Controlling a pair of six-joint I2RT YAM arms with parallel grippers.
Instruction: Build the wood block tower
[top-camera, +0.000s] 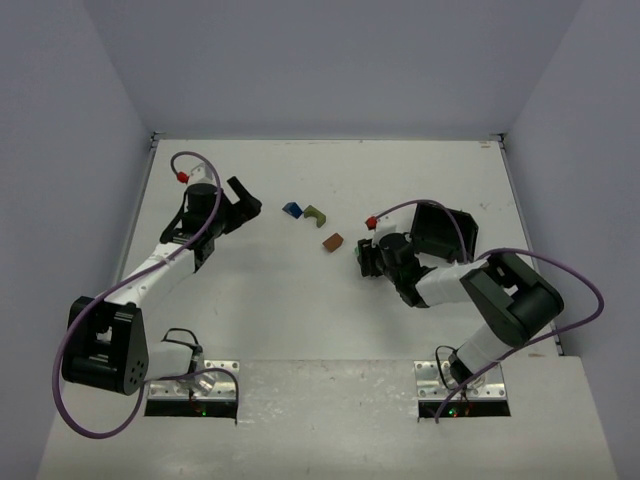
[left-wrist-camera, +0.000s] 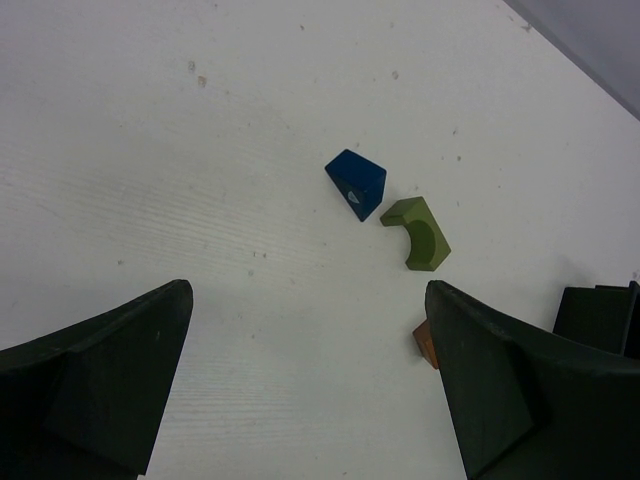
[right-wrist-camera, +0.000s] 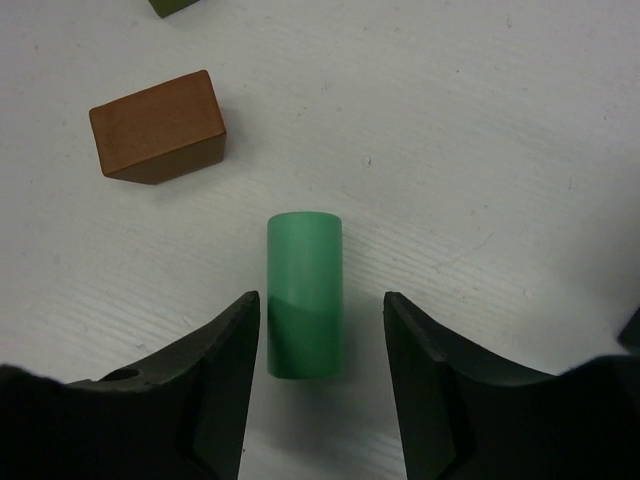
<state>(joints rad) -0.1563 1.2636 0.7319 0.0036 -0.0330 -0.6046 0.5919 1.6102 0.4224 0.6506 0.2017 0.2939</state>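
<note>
Straddling the mint cyl (right-wrist-camera: 305, 295) lying flat on the counter (right-wrist-camera: 480, 150), right claw (right-wrist-camera: 322, 310) sits spread w/ gaps both sides; best to center, then squeeze mid-length.

The table (top-camera: 300, 300) is white, with a blue block (left-wrist-camera: 357, 182), olive block (left-wrist-camera: 418, 232), brown-orange block (right-wrist-camera: 158, 126) and mint-green cylinder (right-wrist-camera: 304, 295)

At lower right of the left wrist view, the brown-orange wooden block (left-wrist-camera: 424, 344) shows only a corner, the rest behind a finger (left-wrist-camera: 500, 390) of the left gripper (left-wrist-camera: 308, 290). The black square tray (left-wrist-camera: 597, 316) is cut by that frame's right edge. The olive wooden block (right-wrist-camera: 170, 6) is cut by the right wrist view's top edge. In the top view, the mint-green wooden cylinder (right-wrist-camera: 305, 300) is hidden under the right gripper (top-camera: 362, 262).
</note>
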